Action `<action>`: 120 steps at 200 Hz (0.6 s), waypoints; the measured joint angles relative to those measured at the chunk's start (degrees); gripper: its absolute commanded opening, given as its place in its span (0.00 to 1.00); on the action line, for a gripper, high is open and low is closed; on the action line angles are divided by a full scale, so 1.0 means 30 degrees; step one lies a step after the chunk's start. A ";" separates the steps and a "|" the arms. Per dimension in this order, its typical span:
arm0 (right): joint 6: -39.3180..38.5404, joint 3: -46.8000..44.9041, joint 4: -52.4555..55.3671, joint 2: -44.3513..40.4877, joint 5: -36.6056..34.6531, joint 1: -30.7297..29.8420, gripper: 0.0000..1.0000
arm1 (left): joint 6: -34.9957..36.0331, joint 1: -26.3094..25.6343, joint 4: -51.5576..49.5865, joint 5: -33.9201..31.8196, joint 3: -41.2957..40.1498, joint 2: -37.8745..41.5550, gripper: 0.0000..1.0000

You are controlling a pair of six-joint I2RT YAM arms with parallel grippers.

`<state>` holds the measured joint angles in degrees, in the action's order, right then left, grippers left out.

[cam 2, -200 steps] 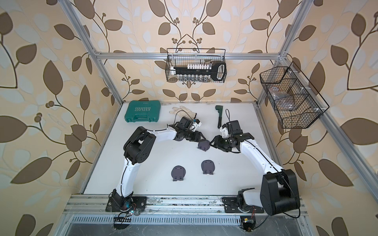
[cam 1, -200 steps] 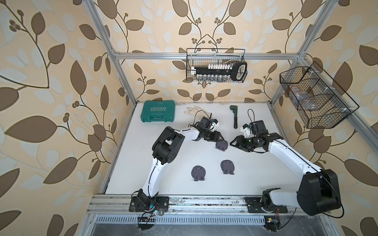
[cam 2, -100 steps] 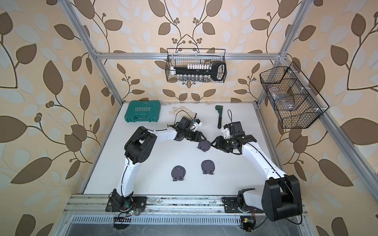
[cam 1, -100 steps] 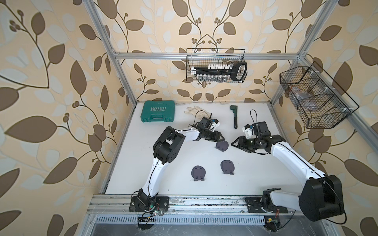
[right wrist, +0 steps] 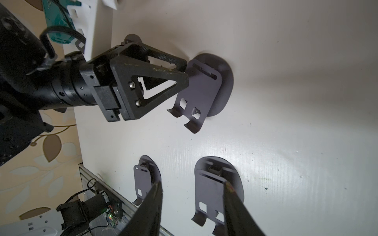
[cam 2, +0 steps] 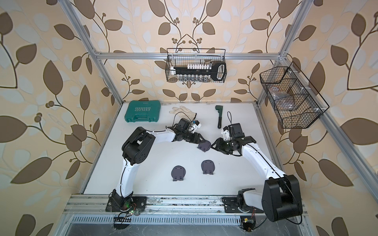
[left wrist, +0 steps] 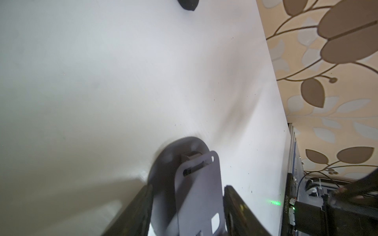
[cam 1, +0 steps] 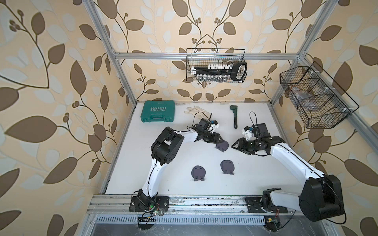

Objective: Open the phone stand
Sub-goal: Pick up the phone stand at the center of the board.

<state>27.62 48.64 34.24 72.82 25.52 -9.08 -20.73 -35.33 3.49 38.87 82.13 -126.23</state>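
With the left gripper (cam 1: 219, 141) closing on the phone stand (cam 1: 222, 146) at the middle of the table (cam 1: 194, 155) and the right gripper (cam 1: 235, 145) spread empty just beside it, the right jaws should take only the free lip of the plate (right wrist: 201, 92) and swing it off the round base (right wrist: 225, 81).

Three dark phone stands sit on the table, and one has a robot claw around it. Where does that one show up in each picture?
Both top views: the stand is just below and right of centre.
Left wrist: lower middle, between two black fingers.
Right wrist: upper middle, at the tip of a black claw.
Shared landmark: the left gripper, whose fingers meet the stand in every view.
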 measured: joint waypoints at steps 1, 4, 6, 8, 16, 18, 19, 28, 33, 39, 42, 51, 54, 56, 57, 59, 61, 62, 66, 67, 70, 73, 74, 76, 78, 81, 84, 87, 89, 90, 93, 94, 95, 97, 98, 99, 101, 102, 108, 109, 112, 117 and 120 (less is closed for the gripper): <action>0.0000 0.0000 -0.0007 0.0000 0.0000 0.0000 0.44 | -0.0007 -0.0007 0.0000 0.0015 0.0000 0.0000 0.55; 0.0000 -0.0007 -0.0015 0.0000 0.0000 0.0000 0.44 | 0.0007 -0.0007 0.0000 0.0051 0.0000 0.0000 0.55; 0.0000 -0.0007 -0.0015 0.0000 0.0000 0.0000 0.44 | 0.0015 -0.0007 0.0000 0.0058 0.0000 0.0000 0.55; 0.0000 -0.0007 -0.0029 0.0000 0.0000 0.0000 0.44 | 0.0007 -0.0007 0.0000 0.0066 0.0000 0.0000 0.54; 0.0000 -0.0029 -0.0073 0.0000 0.0000 0.0000 0.44 | 0.0029 -0.0051 0.0000 0.0087 0.0000 0.0000 0.53; 0.0000 -0.0044 -0.0095 0.0000 0.0007 0.0000 0.44 | 0.0051 -0.0066 0.0000 0.0087 0.0000 0.0000 0.53; 0.0000 -0.0044 -0.0102 0.0000 0.0007 0.0000 0.44 | 0.0058 -0.0073 0.0000 0.0087 0.0000 0.0000 0.53; 0.0000 -0.0080 -0.0124 0.0000 0.0007 0.0000 0.43 | 0.0066 -0.0117 -0.0007 0.0080 0.0000 0.0000 0.53; 0.0000 -0.0095 -0.0124 0.0000 0.0007 0.0000 0.43 | 0.0073 -0.0117 -0.0015 0.0073 0.0000 0.0000 0.53; 0.0000 -0.0109 -0.0124 0.0000 0.0007 0.0000 0.43 | 0.0073 -0.0117 -0.0015 0.0044 0.0000 0.0000 0.53; 0.0000 -0.0109 -0.0124 0.0000 0.0007 0.0000 0.43 | 0.0080 -0.0124 -0.0015 0.0022 0.0000 0.0000 0.53; 0.0000 -0.0109 -0.0138 0.0000 0.0015 0.0000 0.43 | 0.0080 -0.0124 -0.0015 -0.0022 0.0000 0.0000 0.52; 0.0000 -0.0109 -0.0138 0.0000 0.0015 0.0000 0.43 | 0.0080 -0.0124 -0.0015 -0.0029 0.0000 0.0000 0.52; 0.0000 -0.0109 -0.0138 0.0000 0.0015 0.0000 0.43 | 0.0080 -0.0124 -0.0015 -0.0029 0.0000 0.0000 0.52; 0.0000 -0.0109 -0.0146 0.0000 0.0015 0.0000 0.43 | 0.0080 -0.0124 -0.0015 -0.0036 0.0000 0.0000 0.52; 0.0000 -0.0109 -0.0138 0.0000 0.0015 0.0000 0.43 | 0.0080 -0.0124 -0.0015 -0.0036 0.0000 0.0000 0.52; 0.0000 -0.0109 -0.0138 0.0000 0.0015 0.0000 0.43 | 0.0080 -0.0124 -0.0015 -0.0036 0.0000 0.0000 0.51; 0.0000 -0.0109 -0.0138 0.0000 0.0015 0.0000 0.43 | 0.0080 -0.0124 -0.0015 -0.0036 0.0000 0.0000 0.51; 0.0000 -0.0109 -0.0138 0.0000 0.0015 0.0000 0.43 | 0.0095 -0.0124 -0.0015 -0.0036 0.0000 0.0000 0.51; 0.0000 -0.0109 -0.0138 0.0000 0.0015 0.0000 0.43 | 0.0087 -0.0124 -0.0015 -0.0029 0.0000 0.0000 0.51; 0.0000 -0.0109 -0.0138 0.0000 0.0015 0.0000 0.43 | 0.0102 -0.0124 -0.0015 -0.0029 0.0000 0.0000 0.50; 0.0000 -0.0109 -0.0138 0.0000 0.0015 0.0000 0.43 | 0.0131 -0.0124 -0.0022 -0.0022 0.0000 0.0000 0.50; 0.0000 -0.0109 -0.0138 0.0000 0.0015 0.0000 0.43 | 0.0131 -0.0124 -0.0036 -0.0022 0.0000 0.0000 0.50; 0.0000 -0.0109 -0.0138 0.0000 0.0015 0.0000 0.43 | 0.0131 -0.0124 -0.0051 -0.0022 0.0000 0.0000 0.50; 0.0000 -0.0109 -0.0138 0.0000 0.0015 0.0000 0.43 | 0.0160 -0.0124 -0.0080 -0.0015 0.0007 0.0000 0.50; 0.0000 -0.0117 -0.0138 0.0000 0.0015 0.0000 0.43 | 0.0189 -0.0124 -0.0102 -0.0007 0.0015 0.0000 0.49; 0.0000 -0.0117 -0.0146 0.0000 0.0015 0.0007 0.43 | 0.0211 -0.0124 -0.0175 0.0007 0.0029 0.0000 0.49; 0.0000 -0.0117 -0.0146 0.0000 0.0015 0.0007 0.43 | 0.0240 -0.0124 -0.0226 0.0022 0.0044 0.0000 0.49; 0.0000 -0.0124 -0.0146 0.0000 0.0015 0.0007 0.43 | 0.0255 -0.0124 -0.0277 0.0036 0.0066 0.0000 0.49; 0.0000 -0.0124 -0.0153 0.0000 0.0015 0.0007 0.43 | 0.0255 -0.0124 -0.0299 0.0051 0.0073 0.0000 0.49; 0.0000 -0.0138 -0.0160 0.0000 0.0015 0.0007 0.43 | 0.0291 -0.0124 -0.0364 0.0066 0.0109 0.0000 0.48; 0.0000 -0.0138 -0.0160 0.0000 0.0015 0.0007 0.43 | 0.0291 -0.0124 -0.0401 0.0073 0.0131 0.0000 0.48; 0.0000 -0.0138 -0.0160 0.0000 0.0015 0.0007 0.43 | 0.0299 -0.0124 -0.0423 0.0080 0.0138 0.0000 0.48; 0.0000 -0.0146 -0.0160 0.0000 0.0015 0.0007 0.43 | 0.0321 -0.0124 -0.0503 0.0109 0.0175 0.0000 0.48; 0.0000 -0.0146 -0.0153 0.0000 0.0015 0.0007 0.43 | 0.0335 -0.0124 -0.0532 0.0117 0.0189 0.0000 0.48; 0.0000 -0.0153 -0.0160 0.0000 0.0015 0.0007 0.43 | 0.0342 -0.0124 -0.0576 0.0131 0.0219 0.0000 0.48; 0.0000 -0.0160 -0.0153 0.0000 0.0015 0.0007 0.43 | 0.0342 -0.0124 -0.0619 0.0153 0.0240 0.0000 0.48; 0.0000 -0.0160 -0.0153 0.0000 0.0015 0.0007 0.43 | 0.0342 -0.0131 -0.0656 0.0182 0.0262 0.0000 0.48; 0.0000 -0.0197 -0.0182 0.0000 0.0022 0.0007 0.43 | 0.0379 -0.0168 -0.0787 0.0328 0.0386 -0.0007 0.47; 0.0000 -0.0197 -0.0182 0.0000 0.0015 0.0007 0.43 | 0.0386 -0.0175 -0.0831 0.0364 0.0430 -0.0015 0.47; 0.0000 -0.0204 -0.0182 0.0000 0.0022 0.0015 0.43 | 0.0401 -0.0189 -0.0925 0.0408 0.0510 -0.0015 0.47; 0.0000 -0.0233 -0.0197 0.0000 0.0022 0.0036 0.43 | 0.0415 -0.0211 -0.1020 0.0466 0.0656 -0.0058 0.47; 0.0000 -0.0240 -0.0204 0.0000 0.0022 0.0036 0.43 | 0.0437 -0.0219 -0.1093 0.0495 0.0743 -0.0066 0.47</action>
<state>27.62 47.92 33.63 72.82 25.58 -8.97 -19.42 -35.99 0.21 40.36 84.36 -126.43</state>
